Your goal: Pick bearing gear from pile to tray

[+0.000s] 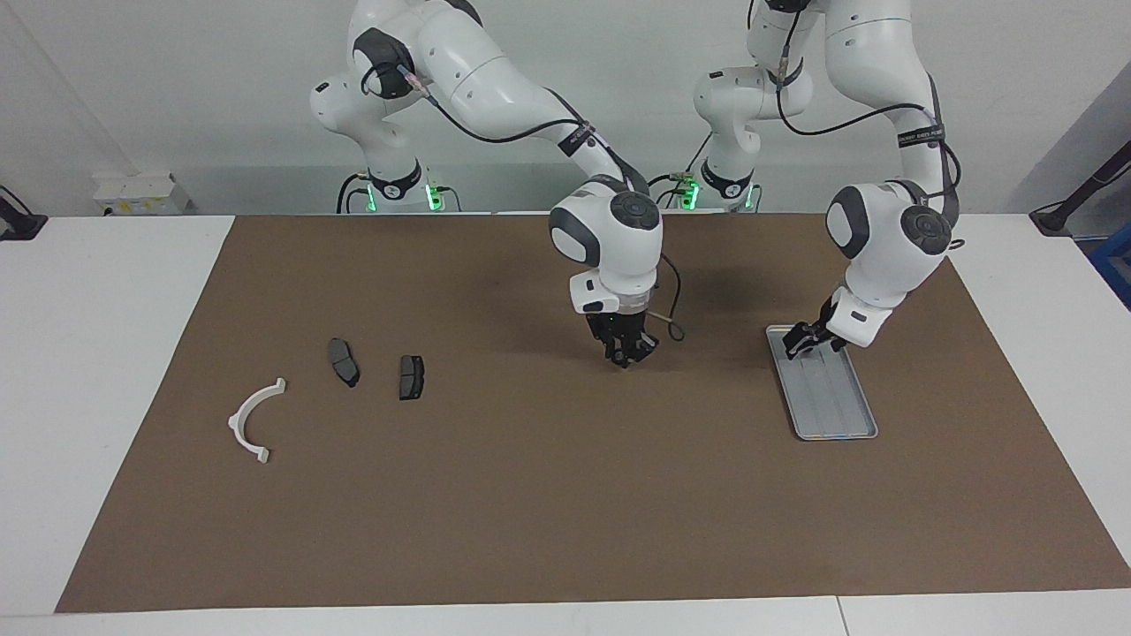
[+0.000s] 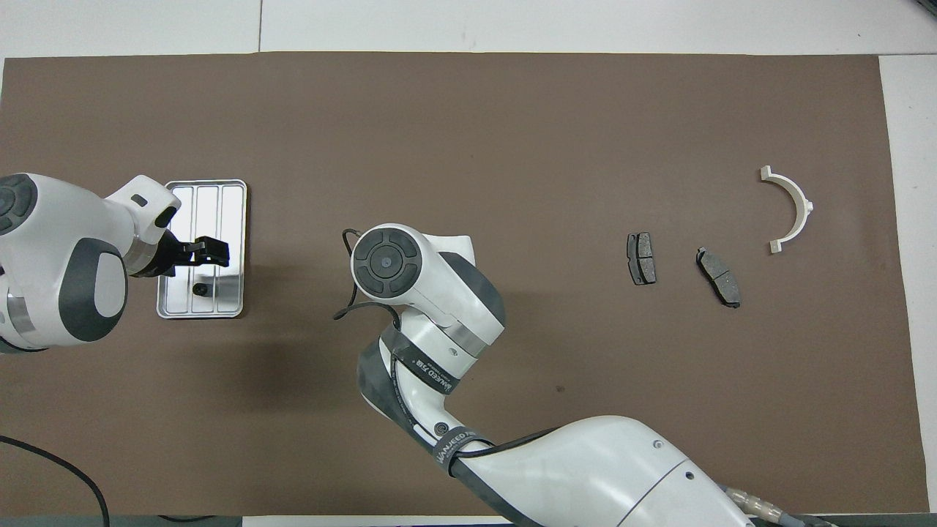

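A brown mat [image 1: 530,495] covers most of the white surface [image 1: 88,371], leaving bare white strips at both ends and along the edge farthest from the robots; a white wall [image 1: 177,88] rises at the robots' end; a small white box [image 1: 141,193] sits against that wall; black brackets stand at the surface's corners.
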Robot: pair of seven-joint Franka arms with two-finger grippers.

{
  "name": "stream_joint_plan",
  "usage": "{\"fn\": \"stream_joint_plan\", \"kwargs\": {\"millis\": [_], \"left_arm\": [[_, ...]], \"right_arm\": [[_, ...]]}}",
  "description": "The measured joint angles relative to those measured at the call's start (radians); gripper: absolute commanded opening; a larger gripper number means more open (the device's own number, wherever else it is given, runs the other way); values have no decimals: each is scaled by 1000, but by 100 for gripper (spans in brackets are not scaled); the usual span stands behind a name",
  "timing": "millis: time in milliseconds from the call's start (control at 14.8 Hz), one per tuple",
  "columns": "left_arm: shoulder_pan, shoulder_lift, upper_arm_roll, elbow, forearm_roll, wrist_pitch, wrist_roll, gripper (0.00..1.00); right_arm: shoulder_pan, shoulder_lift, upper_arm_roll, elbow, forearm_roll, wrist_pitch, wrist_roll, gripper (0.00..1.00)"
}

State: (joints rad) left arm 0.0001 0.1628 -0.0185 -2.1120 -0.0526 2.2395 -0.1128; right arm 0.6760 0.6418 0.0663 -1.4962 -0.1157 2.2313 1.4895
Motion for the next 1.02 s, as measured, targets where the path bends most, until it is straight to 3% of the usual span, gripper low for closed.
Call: {"fn": "stream_joint_plan", "kwargs": {"millis": [203, 271, 339, 678, 1017], "left_arm": [[-21, 0, 0, 3, 0, 0, -45, 100], [-28, 0, -1, 4, 0, 0, -58, 100], [-33, 0, -1, 4, 0, 0, -67, 100], [-55, 0, -1, 9, 0, 1, -152, 100], [-171, 0, -4, 41, -1, 2, -320, 100]], "right_arm": [[0, 13, 0, -4, -3, 29, 0, 0], [0, 16, 0, -7, -5, 31, 0, 45], [0, 17, -1, -8, -5, 32, 0, 99], [-9, 14, -14, 11, -8, -1, 0, 100], [-117, -20, -13, 57, -7, -34, -131, 100]]}}
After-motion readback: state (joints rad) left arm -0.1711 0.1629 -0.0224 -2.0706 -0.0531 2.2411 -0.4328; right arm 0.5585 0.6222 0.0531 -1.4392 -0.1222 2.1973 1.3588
